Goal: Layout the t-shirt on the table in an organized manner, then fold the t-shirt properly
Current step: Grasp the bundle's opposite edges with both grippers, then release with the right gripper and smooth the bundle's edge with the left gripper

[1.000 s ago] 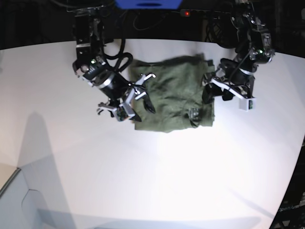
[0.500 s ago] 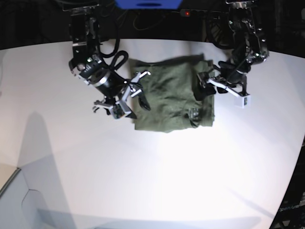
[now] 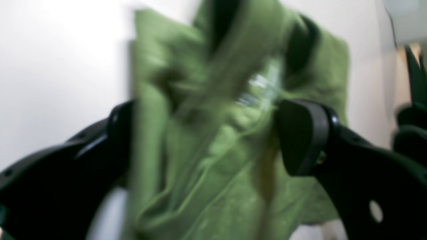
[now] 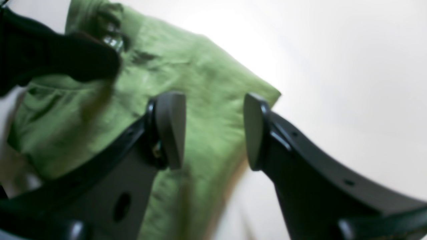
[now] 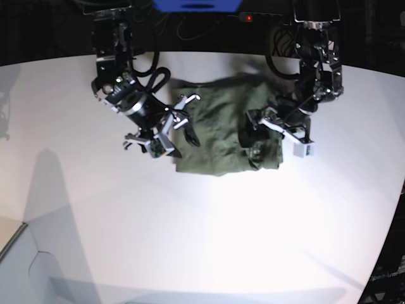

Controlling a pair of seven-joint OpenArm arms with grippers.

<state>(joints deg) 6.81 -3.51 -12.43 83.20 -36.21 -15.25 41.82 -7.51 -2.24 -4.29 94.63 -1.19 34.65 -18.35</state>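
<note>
Item: soft, wrinkled olive-green cotton t-shirt, lying in a roughly rectangular folded bundle on the far half of the large smooth white table, between the two arms. Creases run across its top; one small pale label mark shows near its front right corner in the base view.

Item: left gripper, black, with a white block at its wrist, on the right of the base view. It sits over the shirt's right-hand portion. Jaws stand spread wide. In the left wrist view the two dark fingers sit far apart with green cloth filling the space between them; that picture is blurred, so whether the cloth touches the pads or merely lies beneath them cannot be told. No clamped fold is evident.

Item: right gripper, black with pale finger edges, on the left of the base view. It hovers at the shirt's left edge, tilted downward toward the cloth. Jaws parted, nothing between them: in the right wrist view the two grey pads are apart, with green fabric and a strip of white table seen through the gap, below them. The shirt's corner lies just past the pads.

Item: dark background beyond the table's curved far edge, with a blue panel at top centre.
</note>
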